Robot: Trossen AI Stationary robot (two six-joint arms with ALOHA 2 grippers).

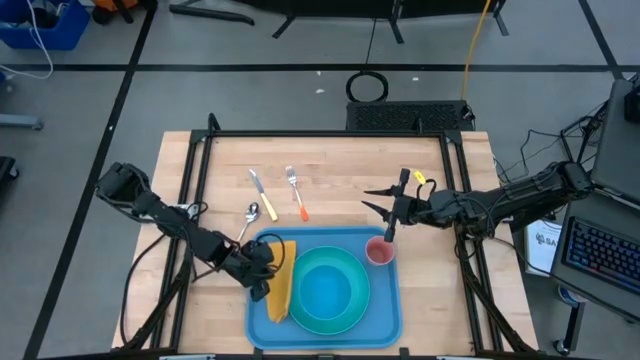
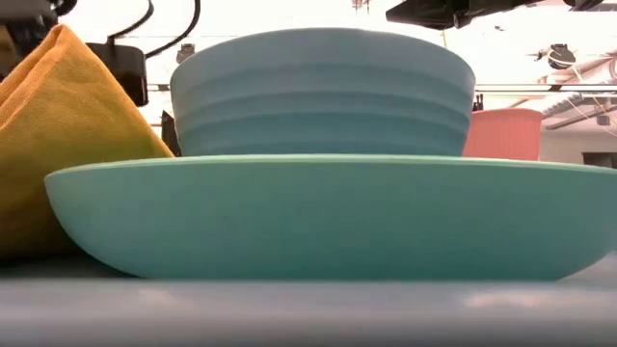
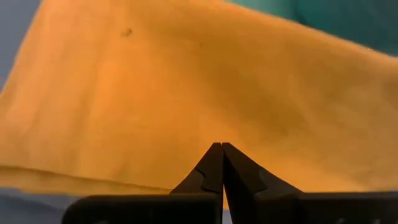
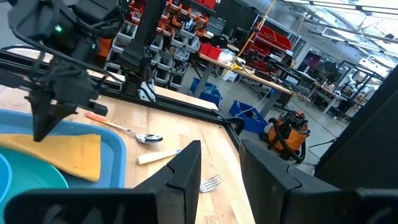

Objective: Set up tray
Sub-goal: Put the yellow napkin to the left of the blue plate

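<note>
Meanwhile, the left gripper (image 1: 268,287) pinches a folded mustard-yellow cloth napkin (image 1: 279,284) on the light-blue plastic tray (image 1: 388,308); the right gripper (image 1: 377,198), fingers parted, hovers empty.

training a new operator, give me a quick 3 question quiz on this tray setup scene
1. True or false: the bowl sits on the plate in the tray.
2. Which cutlery lies on the table beside the tray? A) spoon, knife, fork B) spoon only
3. Fill in: the left pincer is shut at the yellow ____.

Key: 1 true; 2 A; 3 napkin
</note>
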